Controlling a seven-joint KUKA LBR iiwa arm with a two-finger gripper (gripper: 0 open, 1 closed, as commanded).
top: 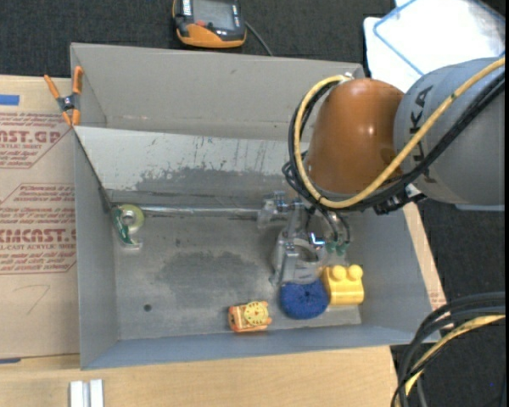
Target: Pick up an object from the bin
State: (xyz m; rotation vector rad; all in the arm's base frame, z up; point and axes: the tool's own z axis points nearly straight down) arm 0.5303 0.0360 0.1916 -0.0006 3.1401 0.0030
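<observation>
My gripper (293,257) hangs low in the right half of the bin, under the arm's orange cover. Its metal tip comes down just behind a blue fuzzy round thing (302,302) lying near the front wall. A yellow toy brick (345,285) with two studs on top lies right beside the blue thing, on its right and close to the gripper. A small orange toy with a yellow clock-like face (249,315) lies by the front wall, a little left of the blue thing. I see nothing held in the gripper.
A pale green tape roll (129,222) lies at the far left of the bin floor, near the left wall. The bin's sloping walls close in on all sides, and the arm covers the back right corner.
</observation>
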